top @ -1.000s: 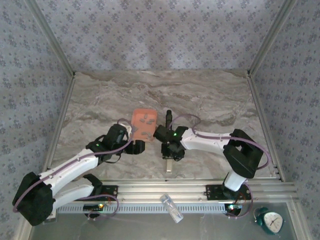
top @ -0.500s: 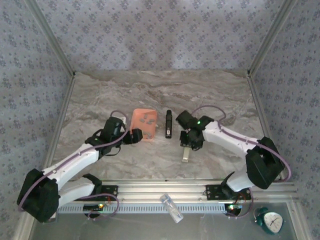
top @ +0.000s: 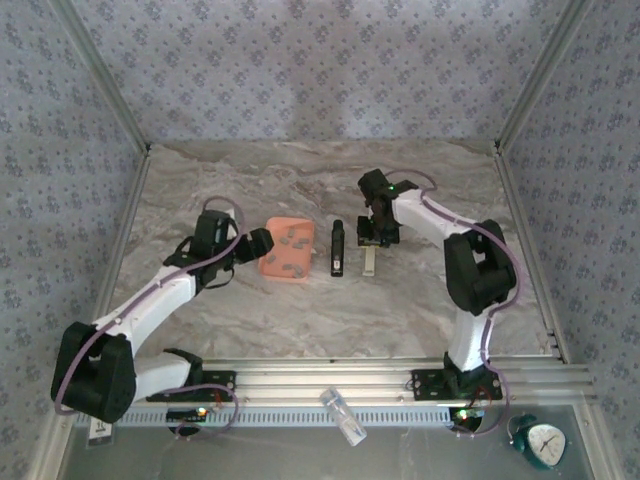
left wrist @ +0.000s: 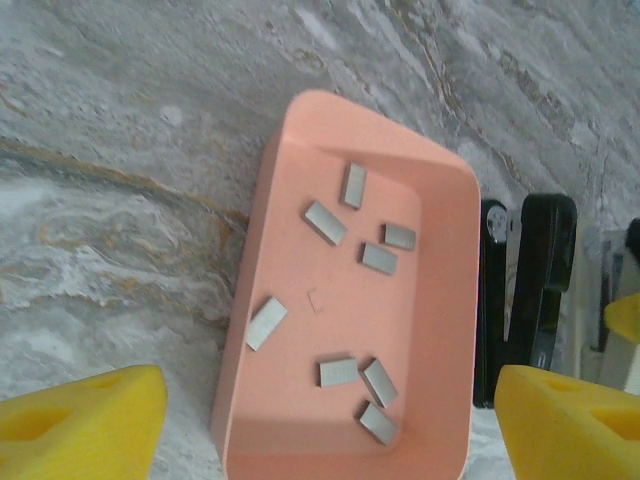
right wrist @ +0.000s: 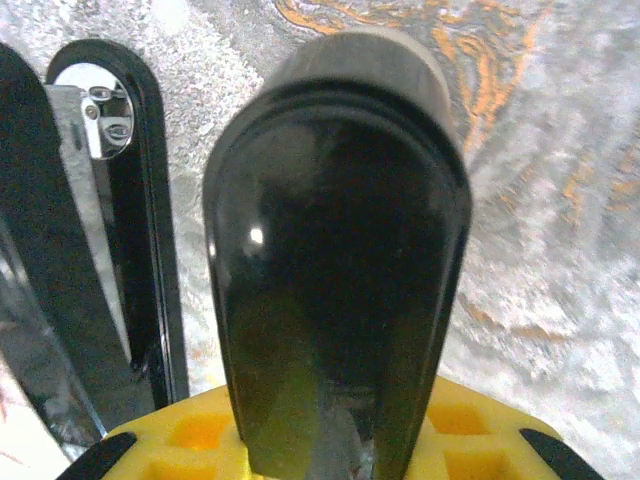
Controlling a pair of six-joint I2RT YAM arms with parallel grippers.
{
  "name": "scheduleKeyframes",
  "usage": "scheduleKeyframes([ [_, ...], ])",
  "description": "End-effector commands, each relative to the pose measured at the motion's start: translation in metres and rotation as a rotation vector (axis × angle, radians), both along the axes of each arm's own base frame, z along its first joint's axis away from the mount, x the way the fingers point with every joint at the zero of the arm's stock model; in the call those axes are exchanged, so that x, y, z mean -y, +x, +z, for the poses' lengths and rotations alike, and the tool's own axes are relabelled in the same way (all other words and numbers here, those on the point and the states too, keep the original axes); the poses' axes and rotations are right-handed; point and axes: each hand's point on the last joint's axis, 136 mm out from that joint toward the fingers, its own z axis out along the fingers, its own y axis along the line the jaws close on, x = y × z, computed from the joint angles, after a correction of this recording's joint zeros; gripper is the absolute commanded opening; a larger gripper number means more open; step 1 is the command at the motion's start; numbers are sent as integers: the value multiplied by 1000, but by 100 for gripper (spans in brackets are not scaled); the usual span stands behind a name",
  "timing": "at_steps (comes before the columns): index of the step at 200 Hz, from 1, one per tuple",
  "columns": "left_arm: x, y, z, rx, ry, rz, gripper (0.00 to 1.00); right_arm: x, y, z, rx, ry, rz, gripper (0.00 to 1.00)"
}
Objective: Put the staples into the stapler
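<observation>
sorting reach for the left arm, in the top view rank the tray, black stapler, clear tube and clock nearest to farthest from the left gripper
From the left gripper:
1. tray, right at its tips
2. black stapler, just beyond the tray's right side
3. clear tube, on the near rail
4. clock, near right corner

You're working in a robot lab cell, not a home or an office. The build tells you: bare aluminium frame posts point(top: 100, 75) run up the upper left and upper right corners, and patterned walls point(top: 320, 70) close off three sides. The marble-print tabletop point(top: 250, 180) ends at the bottom of the frame in a slotted aluminium rail point(top: 330, 385), where the left arm point(top: 150, 312) and right arm point(top: 480, 270) are bolted side by side. A small alarm clock point(top: 545, 442) sits at lower right, below that rail.
</observation>
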Motion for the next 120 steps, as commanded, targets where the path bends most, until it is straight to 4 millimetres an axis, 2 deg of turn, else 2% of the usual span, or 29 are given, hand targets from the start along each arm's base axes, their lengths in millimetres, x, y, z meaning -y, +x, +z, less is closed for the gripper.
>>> scheduleKeyframes([
  [1, -5, 8, 12, 30, 15, -8, 85, -9, 8, 2, -10, 22, 64, 20],
  [41, -14, 11, 15, 43, 41, -6, 86, -3, 12, -10, -35, 1, 66, 24],
  [52, -17, 13, 17, 49, 41, 2, 86, -1, 13, -10, -32, 2, 58, 30],
  [65, -21, 15, 20, 59, 49, 12, 86, 0, 13, -6, -22, -2, 54, 43],
  [74, -26, 16, 24, 70, 62, 25, 86, 1, 14, -1, -5, -6, 54, 53],
  [81, -30, 18, 28, 82, 77, 34, 86, 3, 14, 6, 15, -6, 50, 56],
  [102, -54, 22, 43, 134, 151, 95, 87, 13, 14, 31, 91, -19, 32, 60],
  [120, -79, 25, 59, 197, 233, 159, 89, 33, 14, 52, 181, -40, -7, 62],
])
